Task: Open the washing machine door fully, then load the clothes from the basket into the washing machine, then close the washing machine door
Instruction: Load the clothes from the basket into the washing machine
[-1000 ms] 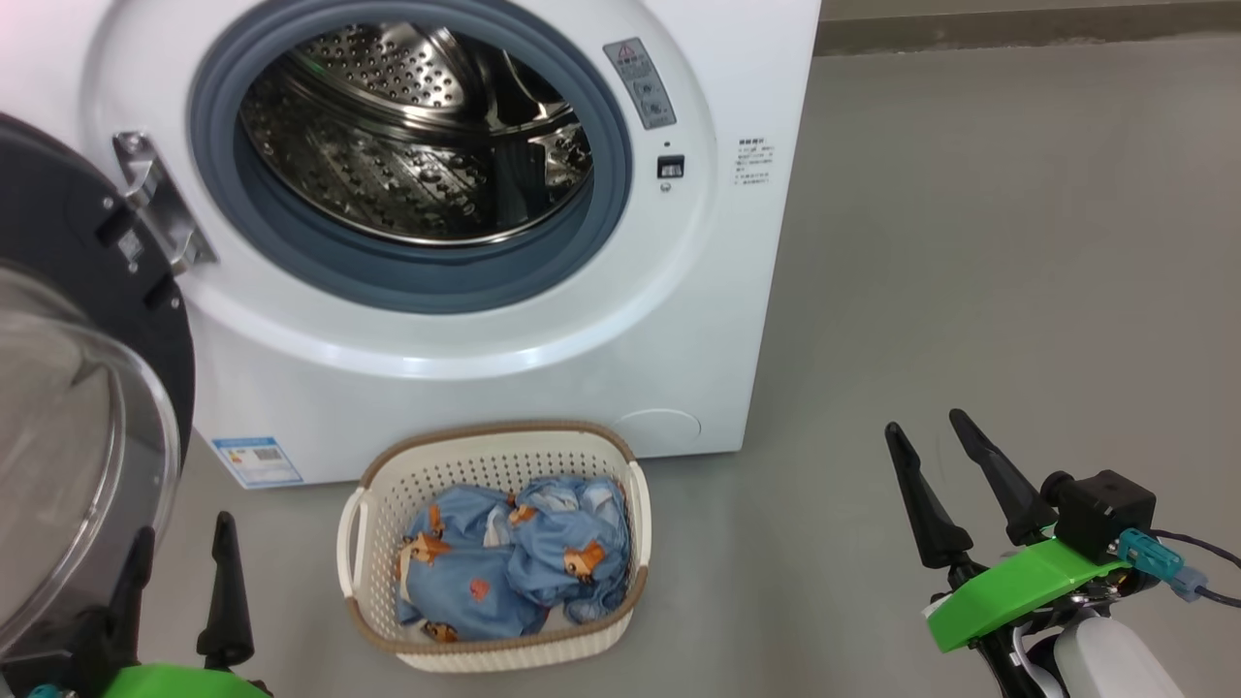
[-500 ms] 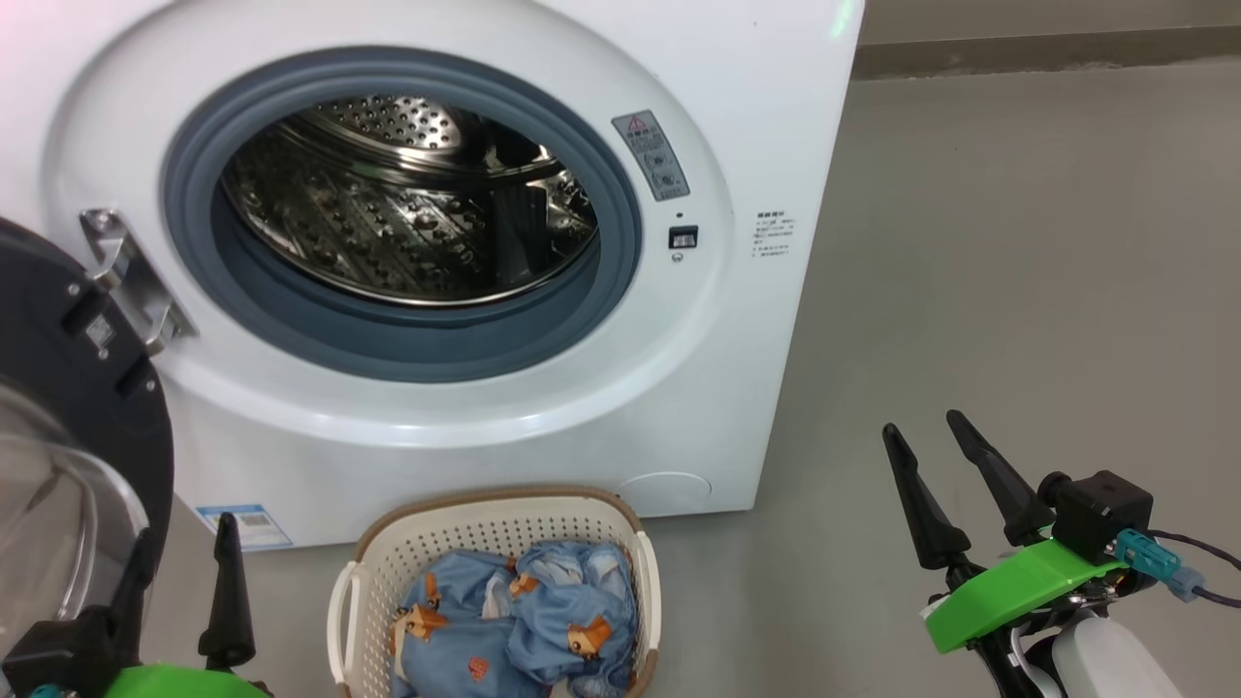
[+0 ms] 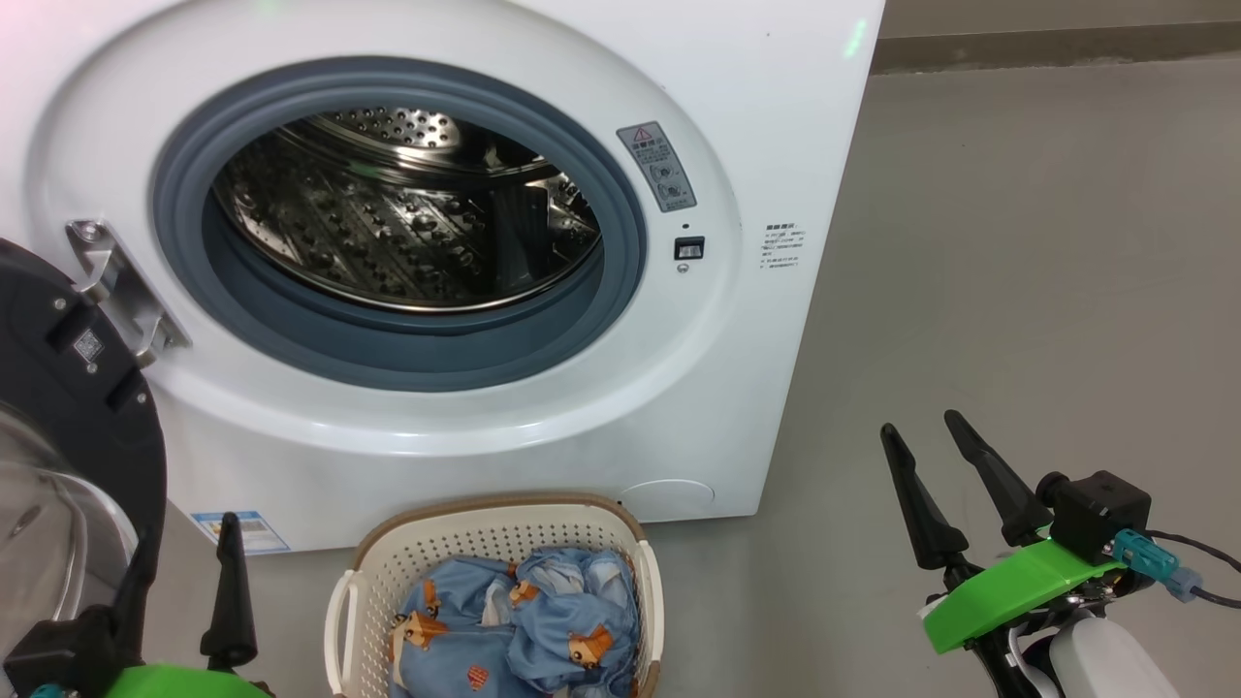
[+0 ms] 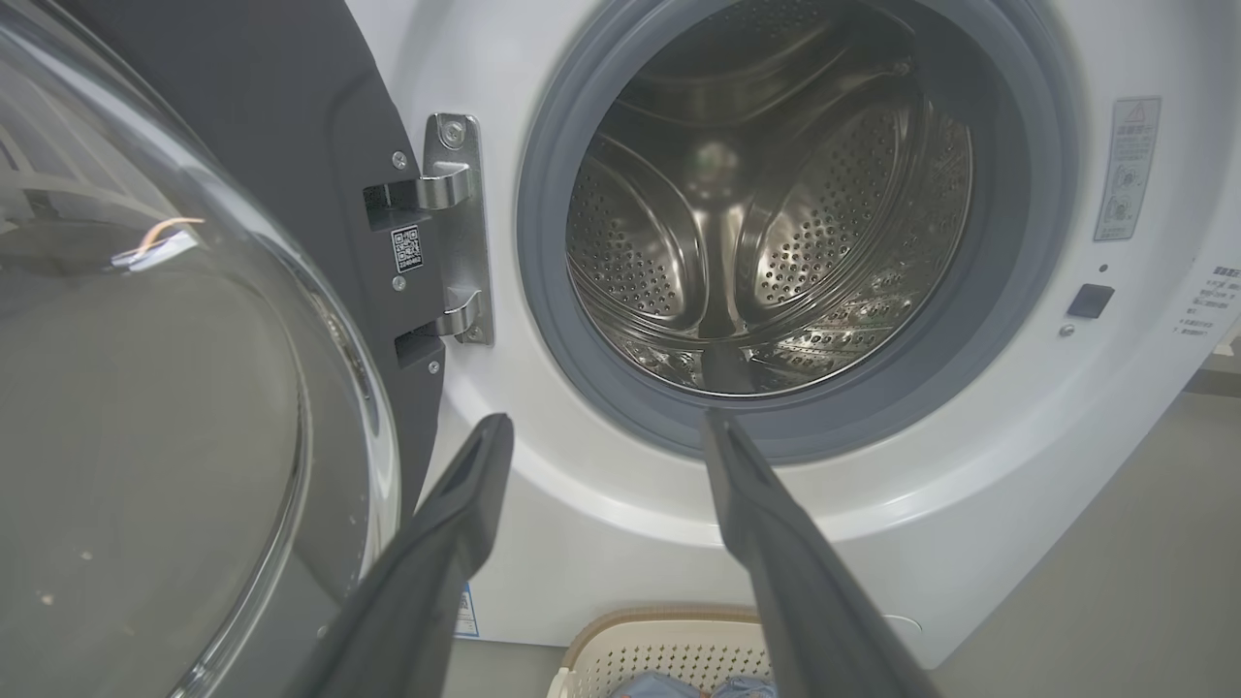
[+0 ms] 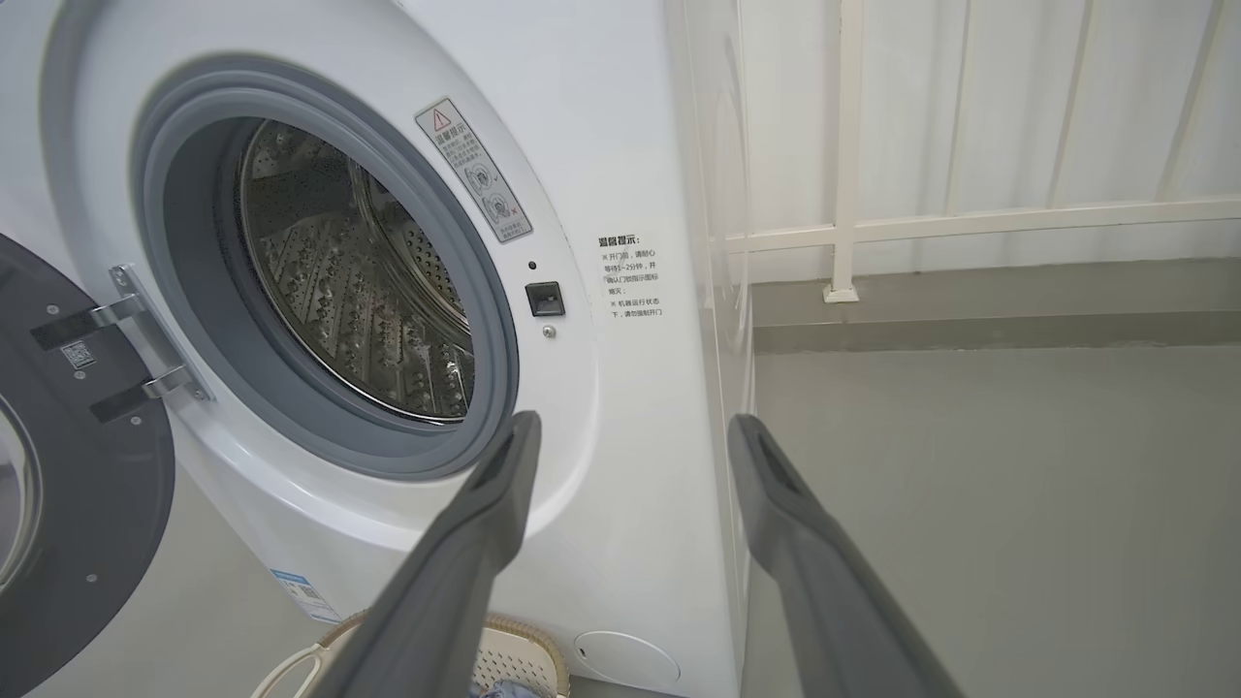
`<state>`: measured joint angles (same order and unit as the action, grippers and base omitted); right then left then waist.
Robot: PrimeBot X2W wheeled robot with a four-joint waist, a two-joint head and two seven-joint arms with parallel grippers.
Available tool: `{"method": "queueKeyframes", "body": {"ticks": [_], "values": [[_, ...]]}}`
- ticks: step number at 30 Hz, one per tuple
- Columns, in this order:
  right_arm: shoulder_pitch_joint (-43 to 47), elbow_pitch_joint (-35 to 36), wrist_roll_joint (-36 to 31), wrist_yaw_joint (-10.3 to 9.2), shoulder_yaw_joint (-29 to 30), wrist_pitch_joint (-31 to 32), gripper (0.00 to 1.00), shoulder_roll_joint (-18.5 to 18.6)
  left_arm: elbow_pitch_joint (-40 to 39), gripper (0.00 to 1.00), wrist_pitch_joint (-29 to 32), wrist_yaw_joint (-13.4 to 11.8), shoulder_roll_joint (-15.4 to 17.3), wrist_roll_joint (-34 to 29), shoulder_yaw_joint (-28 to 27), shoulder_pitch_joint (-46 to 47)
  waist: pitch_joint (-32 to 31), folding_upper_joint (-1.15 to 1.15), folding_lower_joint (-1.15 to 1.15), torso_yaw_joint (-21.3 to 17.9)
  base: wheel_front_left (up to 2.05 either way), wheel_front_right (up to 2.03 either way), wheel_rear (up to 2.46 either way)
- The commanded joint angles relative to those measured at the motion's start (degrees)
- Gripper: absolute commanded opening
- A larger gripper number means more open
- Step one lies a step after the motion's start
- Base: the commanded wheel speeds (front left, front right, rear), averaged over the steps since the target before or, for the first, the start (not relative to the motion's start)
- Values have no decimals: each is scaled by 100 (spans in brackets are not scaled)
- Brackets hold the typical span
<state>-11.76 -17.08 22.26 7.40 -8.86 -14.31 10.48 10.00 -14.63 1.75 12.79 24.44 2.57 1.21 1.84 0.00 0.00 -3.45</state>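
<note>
Looking down from the head, I see the washing machine [image 3: 756,116] ahead, left of centre, its steel drum [image 3: 388,223] bare behind the grey gasket [image 3: 388,354]. The washing machine door [image 3: 87,407] hangs swung out on the near left, glass bowl toward me, so I judge the opening step done. The basket [image 3: 494,538] sits on the floor [image 3: 1018,242] just in front of the machine, with the clothes [image 3: 524,630] bunched inside it. My left gripper [image 3: 187,528] is near left, beside the door's glass, fingers spread and empty. My right gripper [image 3: 919,427] is near right, well apart from the basket, likewise spread and empty.

From the left wrist, my fingers frame the lower gasket, with the hinge [image 4: 451,223] and door close on the left and the basket rim below.

From the right wrist, my fingers point at the machine's right front corner, and a railing [image 5: 849,145] stands far right.

Loading comes next, I judge. I'd go down into the middle of the heap, away from the rim, and close on a thick fold. Then I'd lift clear, carry it over the gasket lip and let go deep in the drum. My left arm should mind the door.
</note>
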Motion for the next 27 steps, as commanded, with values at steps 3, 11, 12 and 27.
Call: {"method": "queueKeyframes", "body": {"ticks": [3, 11, 12, 27], "values": [[-152, 159, -24, 9, -124, -69, 100, -10, -94, 100, -37, -31, 139, 6, -197, 289, 29, 0, 0, 12, 0, 0, 0], [-165, 150, -27, 9, -118, -69, 100, -16, -90, 100, -37, -52, 150, 23, -180, 293, 43, 0, 0, 10, 0, 0, 0], [-167, 149, -26, 9, -117, -69, 100, -17, -92, 100, -37, -54, 151, 25, -178, 292, 45, 0, 0, 8, 0, 0, 0], [-192, 165, -48, 9, -90, -69, 100, -49, -110, 100, -37, -73, 189, 58, -149, 335, 163, 0, 0, -29, 0, 0, 0]]}}
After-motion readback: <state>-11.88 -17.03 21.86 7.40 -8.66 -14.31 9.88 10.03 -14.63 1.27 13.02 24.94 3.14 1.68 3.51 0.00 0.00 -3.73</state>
